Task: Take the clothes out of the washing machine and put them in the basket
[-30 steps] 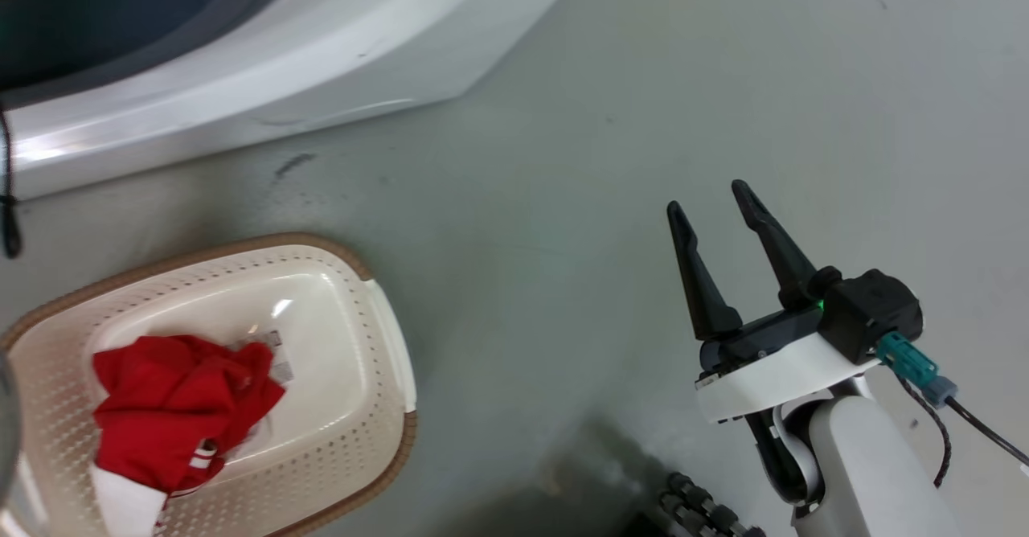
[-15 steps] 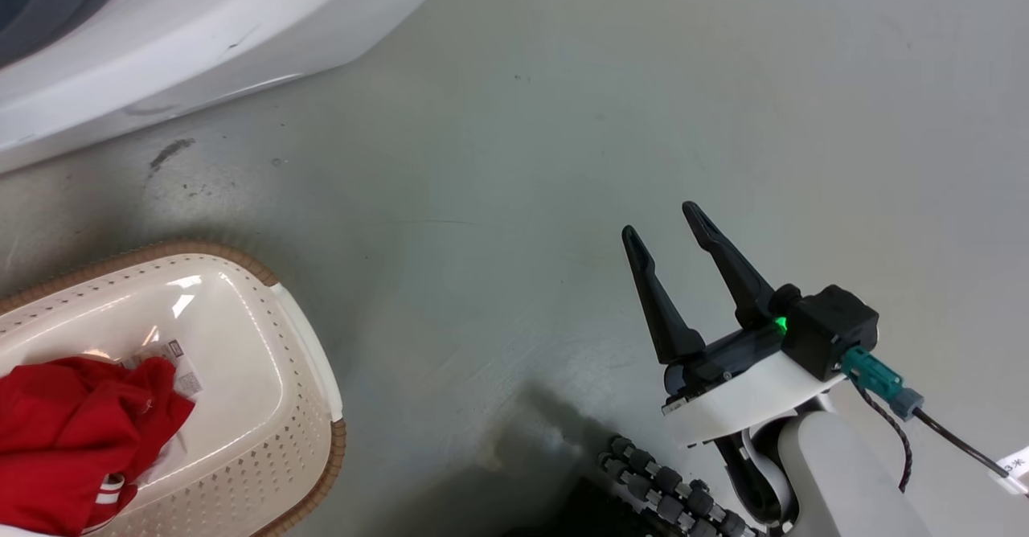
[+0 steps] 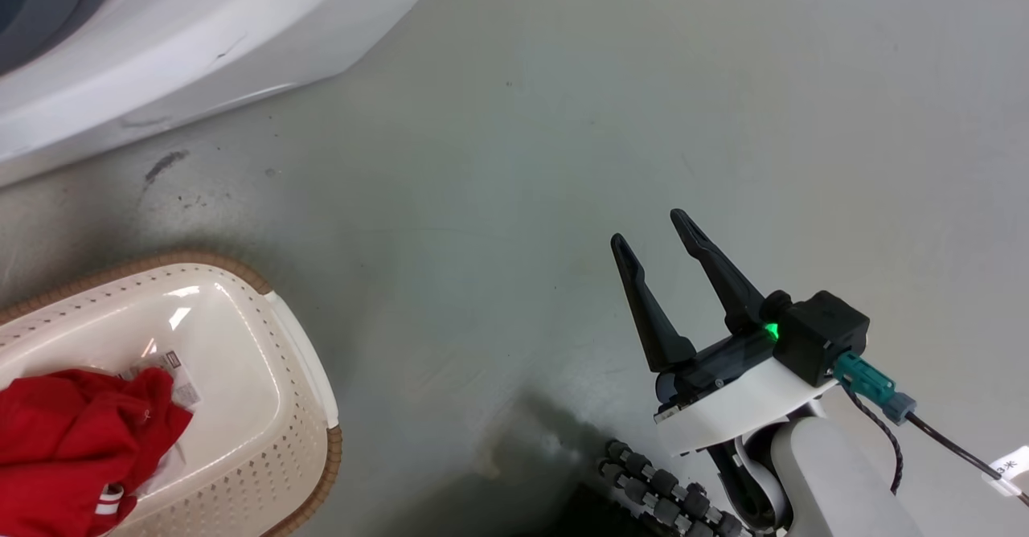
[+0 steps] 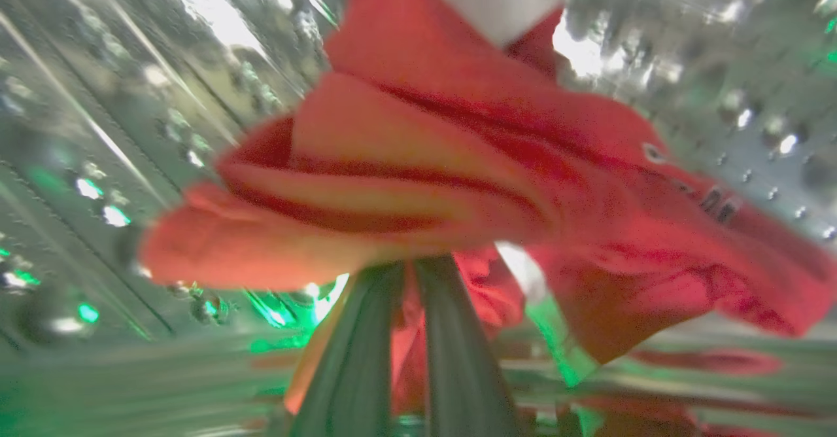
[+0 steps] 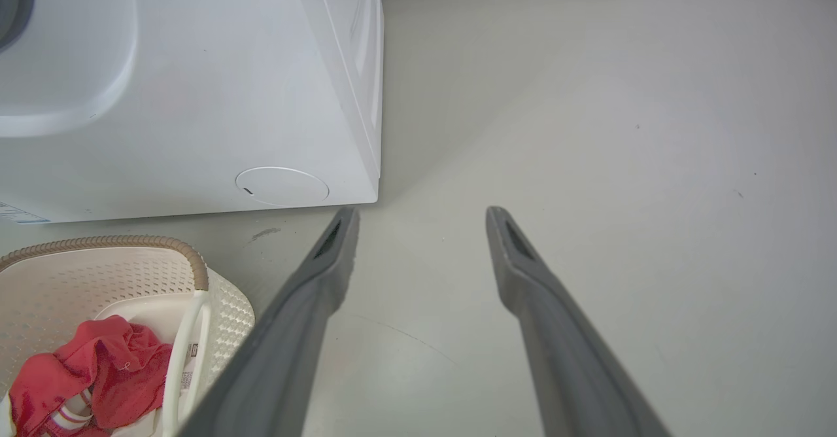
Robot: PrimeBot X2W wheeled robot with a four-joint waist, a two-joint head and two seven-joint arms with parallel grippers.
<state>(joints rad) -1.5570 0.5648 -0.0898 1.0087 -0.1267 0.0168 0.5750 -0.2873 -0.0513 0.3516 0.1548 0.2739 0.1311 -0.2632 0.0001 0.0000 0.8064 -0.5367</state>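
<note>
Grey floor (image 3: 563,119) before washing machine (image 3: 161,55). Deep in steel drum (image 4: 98,129): left tool (image 4: 402,277), clamped on red garment (image 4: 425,162) bunched just above its tips. Right tool (image 3: 645,227) spread, empty; basket (image 3: 265,408) well to its left, nearer left arm.

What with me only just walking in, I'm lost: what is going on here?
The robot is emptying the washing machine. Its left gripper is inside the steel drum, fingers seemingly closed on a red garment, though that view is blurred. One red piece already lies in the basket. The right gripper hangs open above the floor, holding nothing.
</note>
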